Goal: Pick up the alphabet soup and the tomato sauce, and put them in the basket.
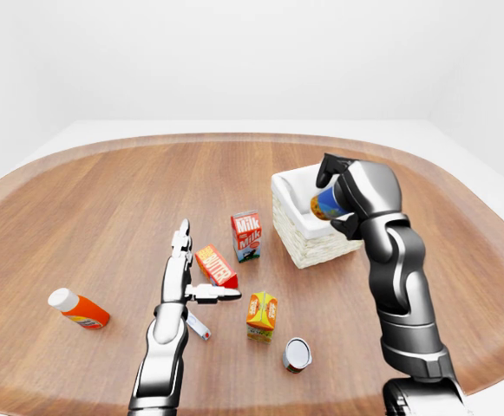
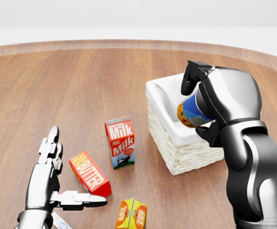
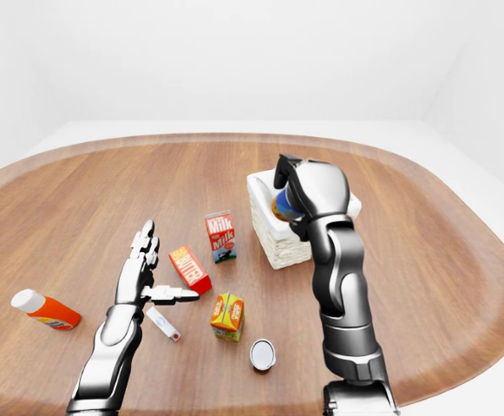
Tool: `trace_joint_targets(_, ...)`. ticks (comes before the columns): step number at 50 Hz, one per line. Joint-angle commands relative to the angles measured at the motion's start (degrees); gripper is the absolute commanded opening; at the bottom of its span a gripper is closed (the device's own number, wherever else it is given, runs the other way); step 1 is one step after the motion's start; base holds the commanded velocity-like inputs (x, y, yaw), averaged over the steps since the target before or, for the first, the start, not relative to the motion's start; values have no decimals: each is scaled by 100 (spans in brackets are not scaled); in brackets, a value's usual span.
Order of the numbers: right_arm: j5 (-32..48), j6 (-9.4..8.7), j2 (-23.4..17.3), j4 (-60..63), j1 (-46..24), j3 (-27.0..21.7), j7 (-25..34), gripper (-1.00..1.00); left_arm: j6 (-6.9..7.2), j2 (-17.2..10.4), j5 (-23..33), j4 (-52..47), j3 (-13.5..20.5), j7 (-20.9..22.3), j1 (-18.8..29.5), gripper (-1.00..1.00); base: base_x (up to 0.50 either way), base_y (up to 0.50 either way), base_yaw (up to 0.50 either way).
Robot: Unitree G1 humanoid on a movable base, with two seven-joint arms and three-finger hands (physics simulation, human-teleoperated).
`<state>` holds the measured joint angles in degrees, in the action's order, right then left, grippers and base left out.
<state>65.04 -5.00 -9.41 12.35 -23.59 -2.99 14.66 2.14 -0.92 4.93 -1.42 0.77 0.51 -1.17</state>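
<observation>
My right hand point(image 2: 200, 102) is shut on a can with a blue and orange label point(image 2: 188, 114) and holds it tilted over the open top of the white woven basket point(image 2: 186, 155), right of centre in the head view. A second can point(image 1: 297, 354) stands upright on the wooden table, its silver end showing, below the basket in the left-eye view. I cannot read either label. My left hand point(image 1: 195, 269) is open and flat, fingers pointing up the view, just left of a red butter box point(image 2: 88, 172). It holds nothing.
A milk carton point(image 2: 120, 142) stands left of the basket. An orange juice carton point(image 1: 262, 314) stands above the upright can. An orange bottle with a white cap point(image 1: 80, 309) lies at the left. A small white item point(image 1: 198, 325) lies beside my left wrist.
</observation>
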Motion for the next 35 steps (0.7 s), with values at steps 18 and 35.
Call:
trace_joint_targets(18,132,0,64,-7672,-4575,579,-2544,-100,-18,5,-86,-51,-2,95,2,100,0,0,0)
trace_joint_targets(35,102,0,95,-8921,-5291,632,-2770,-100,-38,-1,-111,6,19,99,32,100,0,0,0)
